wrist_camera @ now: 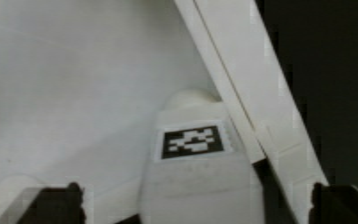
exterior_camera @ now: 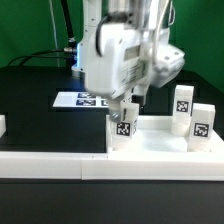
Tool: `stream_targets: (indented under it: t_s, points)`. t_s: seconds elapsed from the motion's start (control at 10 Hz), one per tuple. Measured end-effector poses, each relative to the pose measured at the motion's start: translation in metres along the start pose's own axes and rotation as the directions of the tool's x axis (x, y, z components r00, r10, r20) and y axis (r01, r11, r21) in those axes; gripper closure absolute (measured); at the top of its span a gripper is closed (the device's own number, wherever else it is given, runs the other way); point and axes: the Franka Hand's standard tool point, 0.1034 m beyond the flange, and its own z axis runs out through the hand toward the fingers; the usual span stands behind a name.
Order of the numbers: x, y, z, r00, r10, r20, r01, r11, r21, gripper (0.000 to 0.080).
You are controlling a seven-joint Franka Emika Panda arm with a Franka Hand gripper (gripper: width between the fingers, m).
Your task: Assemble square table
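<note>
Where claw [exterior_camera: 128, 104] meets leg [exterior_camera: 123, 131], two more legs [exterior_camera: 192, 117] nearby.

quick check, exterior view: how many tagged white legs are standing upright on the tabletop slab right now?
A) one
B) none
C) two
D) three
D: one leg stands under the gripper, and two more legs stand toward the exterior view's right on the tabletop slab.

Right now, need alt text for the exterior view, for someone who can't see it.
A white robot arm reaches down with its gripper over a tagged white leg standing on the white square slab. Two more tagged legs stand toward the exterior view's right, and the marker board lies behind on the black table.
</note>
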Motion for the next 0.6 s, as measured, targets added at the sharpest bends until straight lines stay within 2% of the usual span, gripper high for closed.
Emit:
stream_targets:
  t_s: [0.1,0.2,0.3,0.4,0.6]
  points:
    - [-0.008,0.002,-0.026,0.999,-0.005,0.038,0.004,1.0,0.014,0.0153]
    - [-0.01,-0.001,-0.043,0.998,-0.009,0.063,0.008,1.0,0.025,0.0153]
    - [-0.007,-0.004,-0.045,0.998,-0.01,0.063,0.008,1.0,0.029,0.015]
    - [-0.005,-0.001,-0.039,0.998,-0.025,0.051,0.025,1.0,0.012,0.015]
    - [-0.006,-0.001,-0.038,0.998,-0.028,0.05,0.027,1.0,0.014,0.015]
